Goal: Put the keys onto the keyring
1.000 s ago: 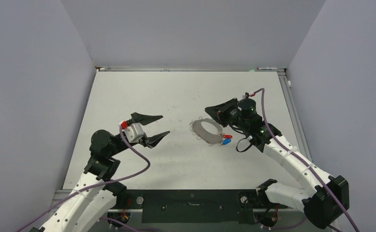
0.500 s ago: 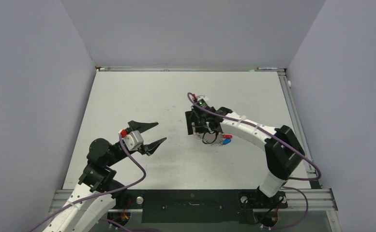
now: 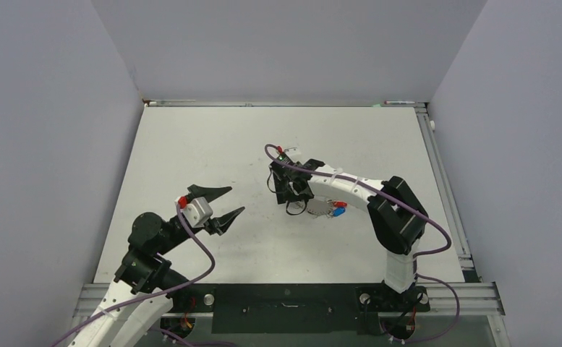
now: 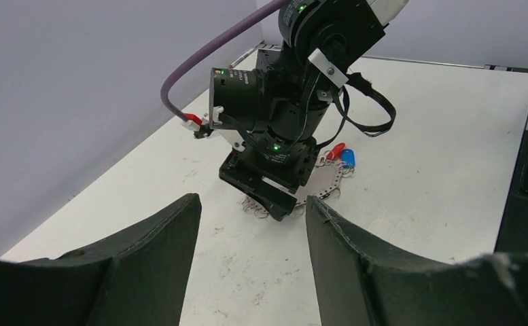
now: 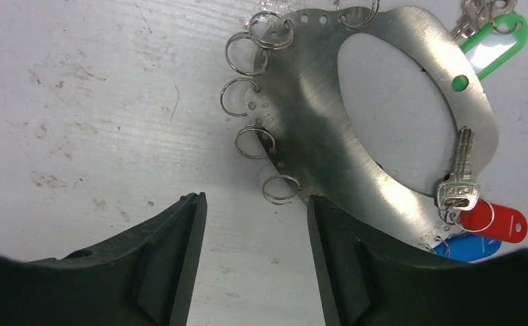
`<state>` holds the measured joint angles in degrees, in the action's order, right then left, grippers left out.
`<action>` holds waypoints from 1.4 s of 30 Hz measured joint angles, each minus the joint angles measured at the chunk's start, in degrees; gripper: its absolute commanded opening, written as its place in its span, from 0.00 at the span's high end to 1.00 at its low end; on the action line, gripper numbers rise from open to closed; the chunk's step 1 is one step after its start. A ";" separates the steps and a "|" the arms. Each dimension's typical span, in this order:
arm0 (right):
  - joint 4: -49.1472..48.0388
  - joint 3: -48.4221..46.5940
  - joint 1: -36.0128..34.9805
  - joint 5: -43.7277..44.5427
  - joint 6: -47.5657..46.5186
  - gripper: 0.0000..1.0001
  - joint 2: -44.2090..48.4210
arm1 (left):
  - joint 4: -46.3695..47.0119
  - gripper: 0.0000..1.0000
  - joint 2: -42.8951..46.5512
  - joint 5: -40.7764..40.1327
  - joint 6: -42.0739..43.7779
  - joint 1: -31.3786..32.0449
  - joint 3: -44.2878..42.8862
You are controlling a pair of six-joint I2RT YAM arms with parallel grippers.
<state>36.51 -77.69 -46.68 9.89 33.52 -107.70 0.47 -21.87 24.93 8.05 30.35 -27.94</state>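
The keyring (image 5: 315,102) is a flat oval metal plate lying on the table, with several small split rings (image 5: 246,53) along its left edge. A silver key (image 5: 461,170) lies across its lower right rim, joined to a red tag (image 5: 502,221) beside a blue tag (image 5: 468,248). A green tag (image 5: 495,47) lies at its upper right. My right gripper (image 5: 254,200) hovers open over the ring's left edge, nothing between its fingers. In the top view it (image 3: 285,194) covers part of the keyring (image 3: 320,208). My left gripper (image 3: 223,202) stands open and empty, well to the left.
The white table (image 3: 213,144) is scuffed and walled by grey panels. The right arm's purple cable (image 3: 321,173) arches over the arm. The left wrist view shows the right gripper's black head (image 4: 274,136) standing over the keyring (image 4: 325,187).
The right arm came down over the keyring's left edge, and its jaws went from shut to open. The left gripper drew back slightly toward the near edge.
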 measured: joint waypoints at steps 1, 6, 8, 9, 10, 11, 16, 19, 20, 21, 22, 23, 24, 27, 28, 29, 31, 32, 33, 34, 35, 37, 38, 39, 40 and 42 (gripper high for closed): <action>-0.02 0.00 -0.26 0.26 0.76 0.46 0.00 | -0.17 0.45 0.02 -0.20 -0.02 0.07 0.00; -0.59 -0.04 -1.38 2.10 4.28 0.53 -0.85 | -0.68 0.46 0.22 -0.76 -0.02 1.18 0.07; -0.90 -0.04 -1.51 2.16 4.94 0.54 -1.92 | -0.79 0.46 0.28 -0.81 0.00 1.60 0.07; -0.98 -0.04 -1.51 2.14 5.18 0.56 -2.56 | -0.79 0.46 0.31 -0.83 0.02 1.77 0.07; -1.07 -0.04 -1.51 2.12 5.38 0.56 -3.13 | -0.81 0.46 0.35 -0.90 0.04 1.90 0.07; -1.18 -0.04 -1.51 2.12 5.46 0.57 -3.58 | -0.81 0.46 0.37 -0.94 0.07 1.99 0.07; -2.03 -0.04 -1.42 2.14 5.75 0.65 -5.05 | -0.90 0.46 0.81 -1.27 0.17 2.49 0.07; -2.73 -0.04 -1.40 2.14 5.77 0.67 -5.57 | -0.92 0.46 0.83 -1.40 0.20 2.62 0.07; -3.10 -0.07 -1.40 2.21 5.81 0.70 -5.86 | -0.94 0.46 0.83 -1.44 0.22 2.69 0.09; -3.32 -0.11 -1.40 2.21 5.79 0.70 -5.90 | -0.94 0.47 0.83 -1.57 0.24 2.71 0.09; -3.45 -0.11 -1.40 2.21 5.79 0.70 -5.95 | -0.94 0.47 0.83 -1.66 0.31 2.78 0.09; -3.48 -0.11 -1.40 2.23 5.81 0.71 -5.95 | -0.96 0.47 0.83 -1.77 0.35 2.89 0.09; -3.54 -0.09 -1.42 2.29 5.81 0.72 -5.97 | -0.96 0.47 0.83 -1.81 0.39 2.99 0.11; -4.04 0.17 -1.42 2.36 5.81 0.89 -5.99 | -0.96 0.47 0.83 -1.92 0.61 3.10 0.28; -4.50 0.33 -1.42 2.38 5.81 0.93 -5.97 | -1.07 0.47 0.81 -1.97 0.66 3.10 0.35; -5.03 0.42 -1.42 2.47 5.81 0.95 -5.97 | -1.14 0.47 0.81 -1.99 0.70 3.13 0.37; -5.86 0.70 -1.42 2.51 5.77 0.95 -5.97 | -1.16 0.47 0.81 -2.01 0.79 3.13 0.37; -6.05 0.76 -1.42 2.51 5.75 0.95 -5.97 | -1.16 0.47 0.81 -1.99 0.81 3.21 0.37; -6.21 0.83 -1.42 2.51 5.73 0.95 -5.97 | -1.16 0.47 0.81 -1.99 0.85 3.28 0.37; -6.40 0.96 -1.42 2.51 5.64 0.95 -5.90 | -1.16 0.47 0.81 -1.99 0.96 3.37 0.39; -6.67 1.18 -1.42 2.51 5.57 0.95 -5.75 | -1.16 0.47 0.81 -1.99 1.11 3.45 0.39; -7.37 1.84 -1.40 2.40 5.60 0.95 -5.31 | -1.16 0.48 0.81 -1.99 1.27 3.58 0.44; -8.09 2.58 -1.33 2.21 5.62 0.95 -4.87 | -1.18 0.48 0.81 -1.99 1.33 3.67 0.46; -8.90 3.41 -1.20 1.90 5.81 0.95 -4.28 | -1.18 0.48 0.81 -1.97 1.40 3.76 0.48; -9.99 4.48 -0.96 1.36 6.08 0.95 -3.54 | -1.18 0.48 0.81 -1.97 1.46 3.76 0.52; -11.74 7.26 -0.17 -0.52 6.84 0.95 -1.38 | -1.18 0.48 0.81 -1.92 1.60 3.80 0.61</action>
<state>24.77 -70.43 -46.85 9.37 40.36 -109.08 -0.71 -21.06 23.00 9.65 34.15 -27.33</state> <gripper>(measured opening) 0.065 0.524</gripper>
